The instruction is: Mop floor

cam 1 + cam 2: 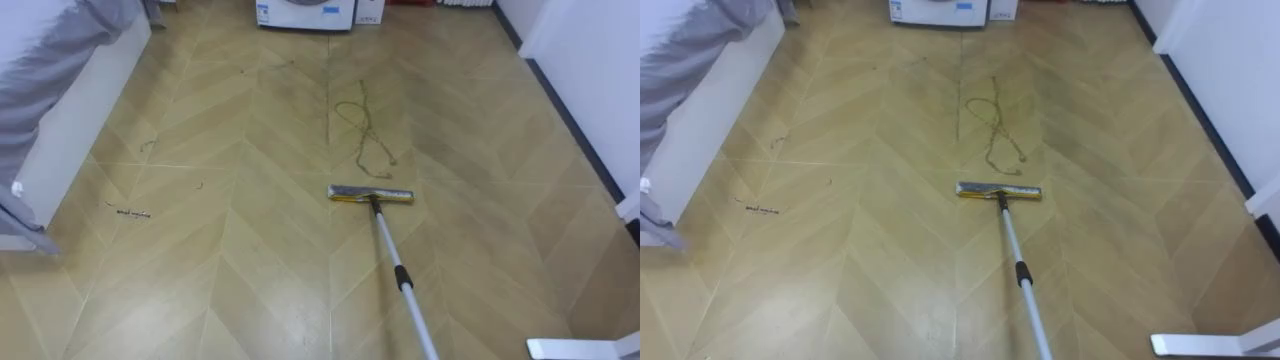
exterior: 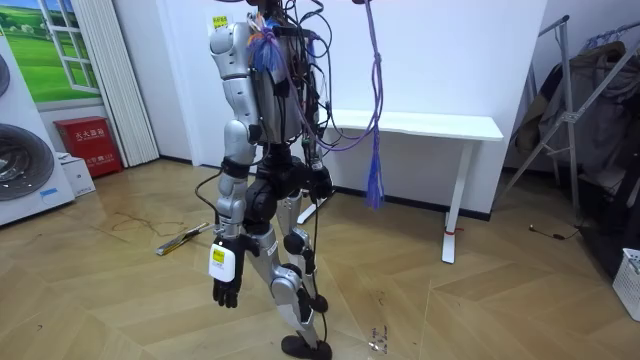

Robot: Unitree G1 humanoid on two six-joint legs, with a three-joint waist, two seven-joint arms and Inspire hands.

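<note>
Left eye view: mop head (image 1: 371, 195) flat on the wooden floor (image 1: 250, 260), pole (image 1: 402, 275) slanting back toward the robot's right side.
The mop head lies crosswise on the boards, well ahead of both hands. Just beyond it, farther from them, a thin looping line (image 1: 360, 130) marks the floor, and a washing machine (image 1: 305, 12) stands past that. In the room view the left hand (image 2: 227, 290) hangs beside the thigh, fingers loosely relaxed, holding nothing. The right hand (image 2: 320, 183) sits at hip height on the body's far side, near the pole's upper end, and its grip cannot be told. A white bench (image 2: 420, 125) stands beyond the right hand.
</note>
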